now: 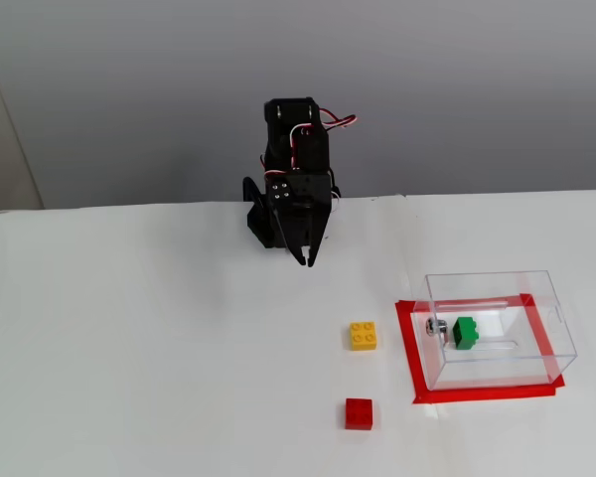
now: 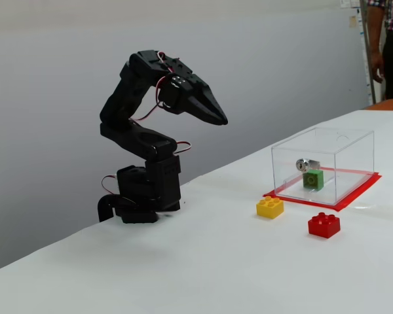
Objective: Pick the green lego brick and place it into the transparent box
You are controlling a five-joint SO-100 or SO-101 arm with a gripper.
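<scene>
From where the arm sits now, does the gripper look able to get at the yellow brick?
Probably yes. The gripper hangs shut above bare table, and the yellow brick stands alone, apart from the red brick and the clear box.

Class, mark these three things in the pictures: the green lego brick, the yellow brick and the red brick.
green lego brick [image 1: 466,332]: a fixed view, on its top, inside the transparent box.
yellow brick [image 1: 364,336]: a fixed view, middle of its studded top.
red brick [image 2: 324,226]: a fixed view, on its front side.
</scene>
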